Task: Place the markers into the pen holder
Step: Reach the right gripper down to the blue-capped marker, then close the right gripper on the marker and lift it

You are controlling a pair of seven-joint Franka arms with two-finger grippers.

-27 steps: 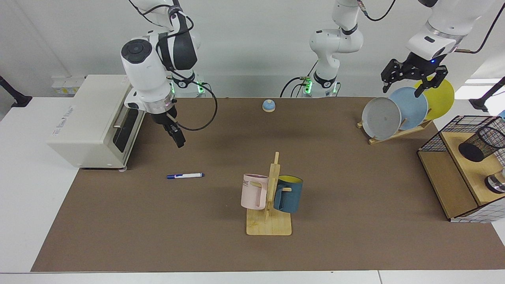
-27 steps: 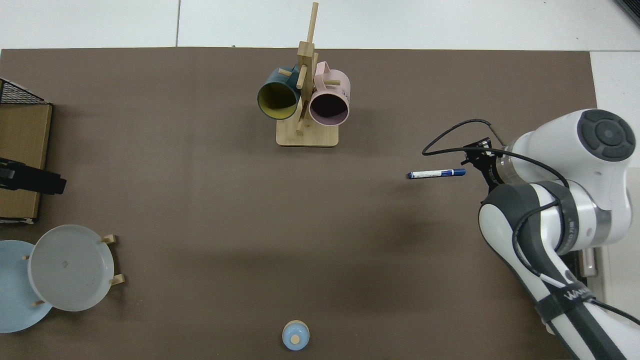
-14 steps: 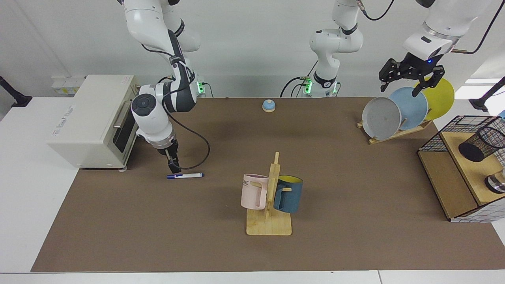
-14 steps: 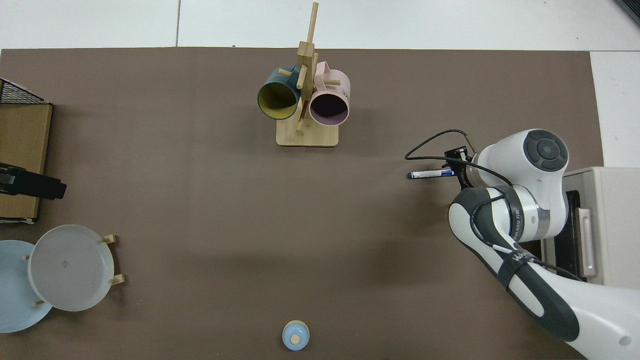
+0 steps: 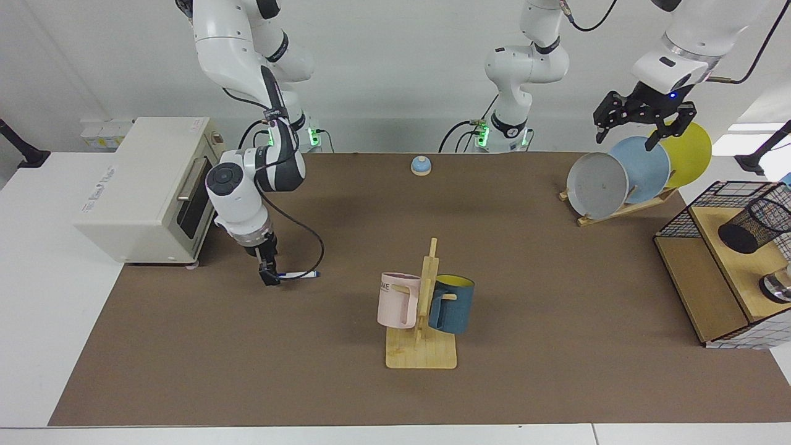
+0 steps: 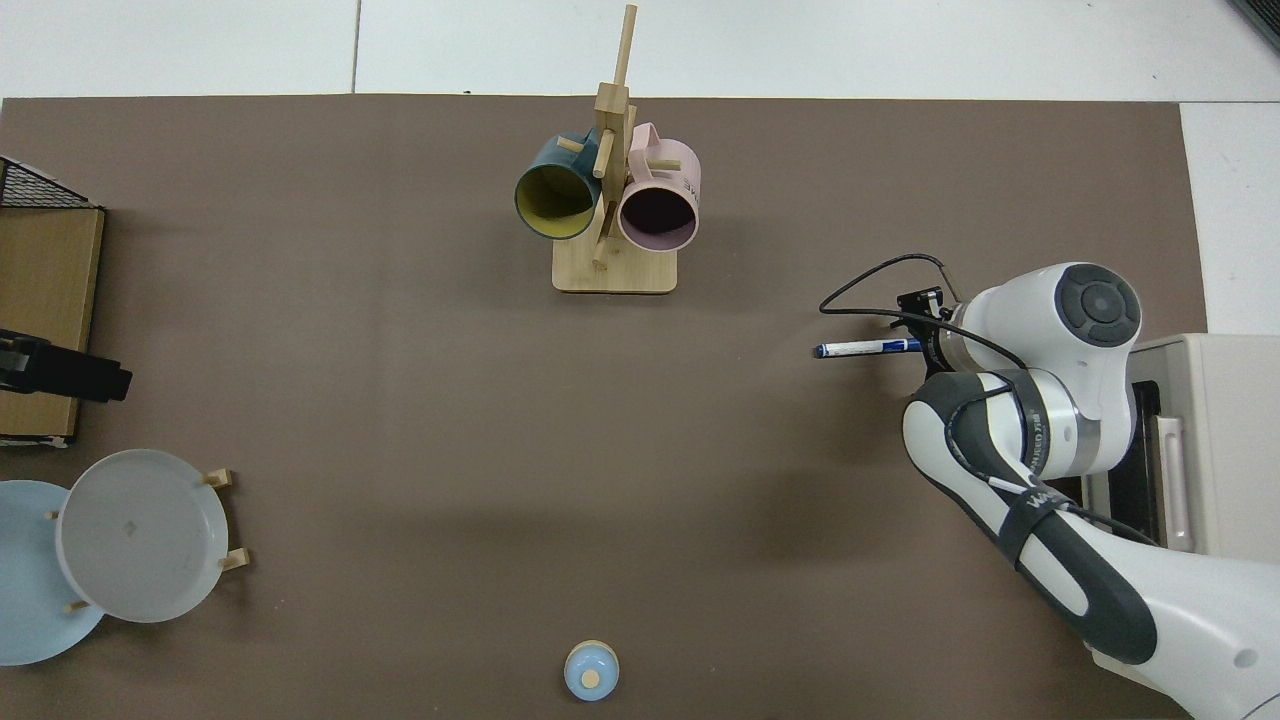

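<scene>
While the left gripper (image 5: 639,123) is held spread at 2 o'clock above the plate rack (image 5: 618,207), the pen holder (image 5: 755,225) is seen at 3 o'clock and the right gripper (image 5: 269,276) is lowered onto the marker (image 5: 300,274) at 9 o'clock; its grasp cannot be told.

The marker (image 5: 298,274) lies on the mat (image 5: 346,395) between the toaster oven (image 5: 148,185) and the mug rack (image 5: 423,309).

By the right gripper (image 5: 269,276), a slim white-barrelled marker (image 5: 299,274) (dark blue at its tip). Beyond: pink mug (image 5: 398,300), teal mug (image 5: 452,303) lined yellow, black wire-mesh pen holder (image 5: 755,225), brown mat (image 5: 556,278).
</scene>
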